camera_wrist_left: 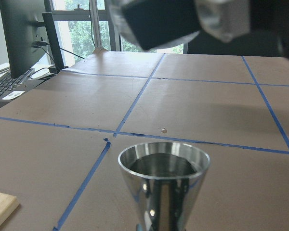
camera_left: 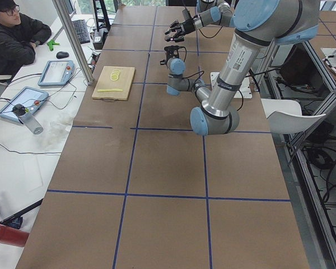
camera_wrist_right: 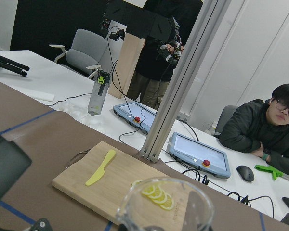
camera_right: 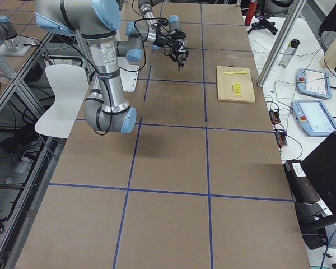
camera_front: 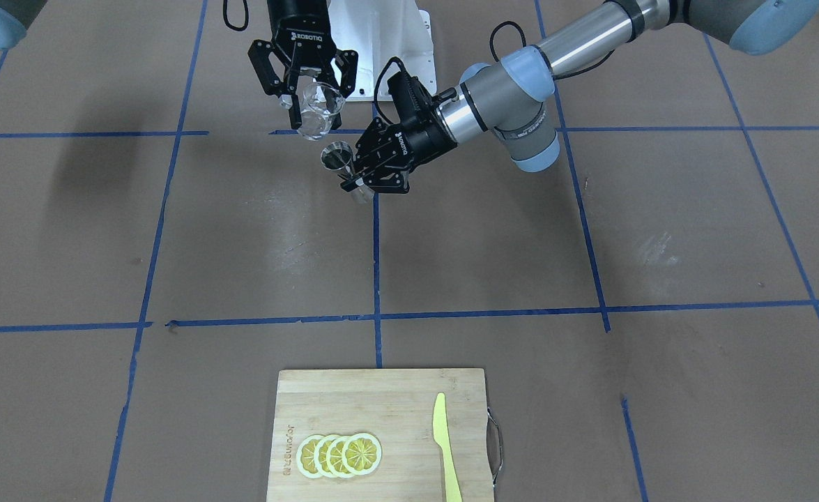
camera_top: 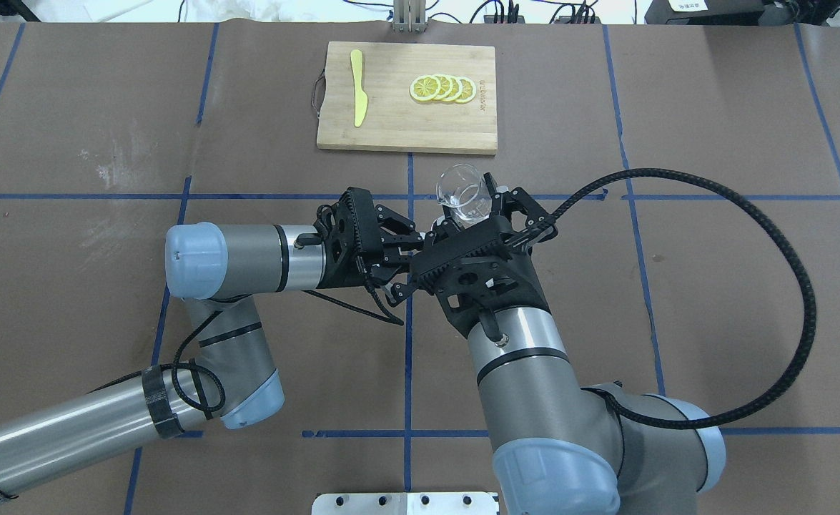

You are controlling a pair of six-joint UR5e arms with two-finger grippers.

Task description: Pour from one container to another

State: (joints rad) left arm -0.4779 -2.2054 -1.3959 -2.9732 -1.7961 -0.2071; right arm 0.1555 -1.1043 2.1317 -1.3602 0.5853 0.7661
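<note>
Well apart from the cutting board (camera_top: 391, 129), in mid-air: right gripper (camera_front: 309, 94), jaws closed on a tilted glass (camera_front: 317, 117), just above the metal cup (camera_front: 337, 155), which the left gripper (camera_front: 357, 183) clamps upright. Probably the pouring stage; next, turn the glass back level and move it away from the cup.

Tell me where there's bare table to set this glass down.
Crowded mid-table, where the left pincer and right pincer meet. Bare table: either side of the cutting board, and the wide strip between that board and the pincers.

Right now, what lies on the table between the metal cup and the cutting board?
Only bare table crossed by blue tape, from metal cup to cutting board; the front-facing view shows it.
</note>
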